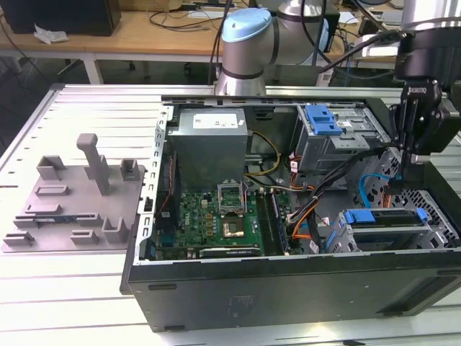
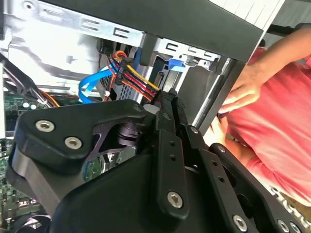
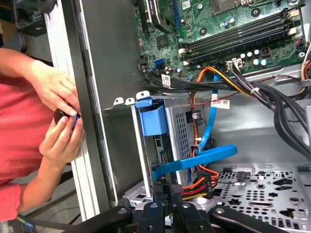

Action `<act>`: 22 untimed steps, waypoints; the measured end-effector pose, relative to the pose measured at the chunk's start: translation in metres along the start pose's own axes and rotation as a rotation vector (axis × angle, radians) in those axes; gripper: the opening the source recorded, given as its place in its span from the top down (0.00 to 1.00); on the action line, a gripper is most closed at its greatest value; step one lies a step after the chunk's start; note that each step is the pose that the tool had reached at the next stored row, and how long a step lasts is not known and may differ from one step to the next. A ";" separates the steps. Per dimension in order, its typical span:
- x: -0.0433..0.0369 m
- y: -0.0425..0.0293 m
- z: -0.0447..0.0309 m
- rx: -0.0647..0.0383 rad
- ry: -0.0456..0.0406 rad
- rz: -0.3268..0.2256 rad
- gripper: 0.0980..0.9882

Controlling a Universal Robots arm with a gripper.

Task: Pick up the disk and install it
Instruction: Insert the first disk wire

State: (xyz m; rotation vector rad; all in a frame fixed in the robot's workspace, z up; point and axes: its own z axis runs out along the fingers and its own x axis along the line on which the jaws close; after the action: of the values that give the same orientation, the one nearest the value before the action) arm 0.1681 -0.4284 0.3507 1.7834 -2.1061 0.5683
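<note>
Fingers [image 2: 165, 121] are opening slightly, gripping nothing, as the gripper [image 1: 405, 169] is hanging inside the open computer case [image 1: 288, 281]. The disk [image 1: 385, 218] is sitting in the drive cage [image 1: 432, 234] near the gripper, at the exterior view's right.

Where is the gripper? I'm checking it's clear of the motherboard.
At the exterior view's right, the gripper hangs over the computer case, just above the blue-framed drive cage, away from the motherboard.
</note>
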 end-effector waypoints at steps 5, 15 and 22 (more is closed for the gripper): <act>0.0148 -0.0019 0.0085 -0.015 -0.0917 0.001 0.93; 0.0402 -0.0012 0.0227 -0.028 -0.1773 0.001 0.93; 0.0451 -0.0004 0.0253 -0.026 -0.2301 -0.019 0.93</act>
State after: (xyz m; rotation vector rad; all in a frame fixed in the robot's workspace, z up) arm 0.1612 -0.4796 0.3507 1.9328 -2.2293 0.3424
